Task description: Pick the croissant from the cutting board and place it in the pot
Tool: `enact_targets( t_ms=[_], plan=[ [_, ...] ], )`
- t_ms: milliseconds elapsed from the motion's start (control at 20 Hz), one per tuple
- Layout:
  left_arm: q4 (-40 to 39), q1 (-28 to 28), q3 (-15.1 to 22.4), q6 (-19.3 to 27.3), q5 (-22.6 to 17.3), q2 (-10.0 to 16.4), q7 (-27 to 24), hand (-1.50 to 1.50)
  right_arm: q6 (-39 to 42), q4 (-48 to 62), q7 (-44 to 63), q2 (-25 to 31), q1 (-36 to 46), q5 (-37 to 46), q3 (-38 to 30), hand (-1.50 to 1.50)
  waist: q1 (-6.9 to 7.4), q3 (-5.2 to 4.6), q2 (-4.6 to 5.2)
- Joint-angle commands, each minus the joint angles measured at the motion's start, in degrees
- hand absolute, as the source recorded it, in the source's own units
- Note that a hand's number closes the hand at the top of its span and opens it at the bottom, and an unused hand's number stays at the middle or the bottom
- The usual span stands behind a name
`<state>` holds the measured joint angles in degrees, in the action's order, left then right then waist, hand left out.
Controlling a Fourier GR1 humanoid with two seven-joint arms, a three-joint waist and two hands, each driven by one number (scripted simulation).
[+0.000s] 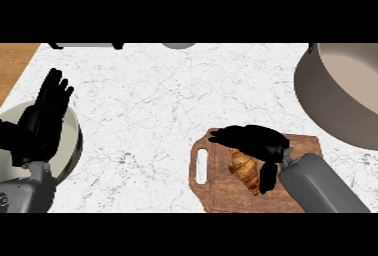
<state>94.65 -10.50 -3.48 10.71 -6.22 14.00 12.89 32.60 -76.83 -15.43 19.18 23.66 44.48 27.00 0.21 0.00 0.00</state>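
A golden-brown croissant point(246, 169) lies on the wooden cutting board point(214, 187) at the lower middle right. My right hand point(255, 140) is over it, fingers stretched nearly straight across its far end and the thumb down along its right side, so part of the croissant is hidden. The large grey pot point(328, 107) stands at the right edge, beyond the board, with only part of it in view. At the left my left hand point(44, 117) rests open, fingers pointing up, over a pale plate.
A pale round plate point(72, 145) sits at the left edge under the left hand. Grey objects point(177, 45) show along the counter's far edge. A strip of wood point(15, 65) borders the white marble counter at the upper left.
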Motion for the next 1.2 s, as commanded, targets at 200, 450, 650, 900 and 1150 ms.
enact_targets(
  t_ms=[200, 450, 650, 900, 1150],
  plan=[
    [-2.5, -3.3, -1.8, -2.3, -0.1, -0.3, 1.4, 0.00, -4.0, 11.6, -5.9, -4.3, 1.8, 6.9, -1.9, -1.50, 0.05, 0.01, 0.07],
    [3.1, -1.1, -1.7, -1.5, 0.2, -0.1, 4.9, 0.00, -13.9, 12.7, -16.5, -1.1, -0.5, 11.9, 1.5, 1.50, 0.32, 0.05, 0.06],
    [1.4, 1.4, -2.7, -3.6, 0.6, -1.1, 0.3, 0.00, -7.2, 9.2, -15.9, -2.9, 1.1, 13.0, -1.5, 1.50, 0.01, 0.00, -0.02],
    [-2.1, -0.6, -3.7, -3.5, 0.8, -1.9, -1.3, 0.00, -11.2, 12.7, -18.5, -4.3, -0.6, 16.5, -1.1, 1.50, -0.09, 0.00, 0.02],
    [-0.6, -0.1, -3.9, -2.6, 1.2, -1.1, 1.0, 0.00, -10.4, -7.4, -11.2, 5.0, -20.5, 13.3, -3.7, 1.50, -2.68, -0.03, -0.58]
  ],
)
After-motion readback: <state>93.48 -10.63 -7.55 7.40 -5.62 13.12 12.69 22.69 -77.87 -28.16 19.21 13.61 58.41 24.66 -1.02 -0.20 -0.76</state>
